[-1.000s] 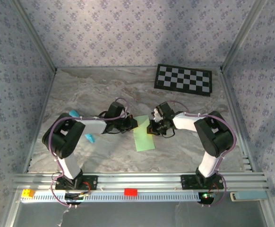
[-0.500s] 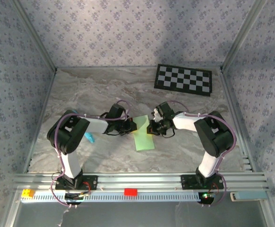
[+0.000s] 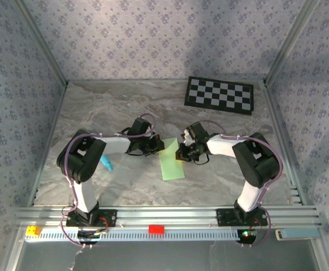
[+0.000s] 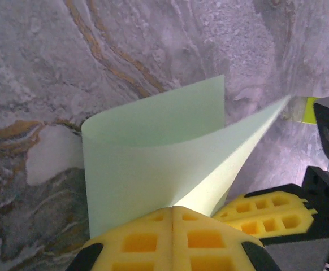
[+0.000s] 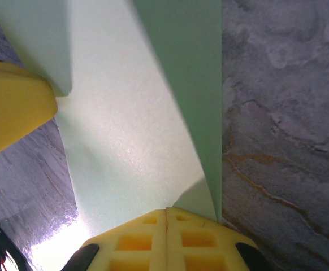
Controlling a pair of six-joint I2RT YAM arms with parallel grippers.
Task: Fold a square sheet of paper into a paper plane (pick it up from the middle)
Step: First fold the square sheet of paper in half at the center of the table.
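Observation:
The square sheet of paper (image 3: 171, 160) is pale mint green and bows up off the marble table between my two arms. My left gripper (image 3: 156, 148) is shut on its left edge, and my right gripper (image 3: 180, 151) is shut on its right edge. In the left wrist view the sheet (image 4: 153, 152) curls over into a loose fold, pinched at the closed yellow jaws of my left gripper (image 4: 173, 208), with the right gripper's fingers (image 4: 266, 210) close beside them. In the right wrist view the paper (image 5: 130, 130) runs out from my right gripper (image 5: 166, 210).
A black-and-white checkerboard (image 3: 220, 94) lies at the back right. A small cyan stick (image 3: 106, 164) rests by the left arm. The front rail carries a red block (image 3: 156, 228) and a yellow block (image 3: 33, 230). Patterned walls enclose the table.
The left arm's elbow has swung right and towards the back while its gripper stays on the paper. The right arm and the sheet have barely moved.

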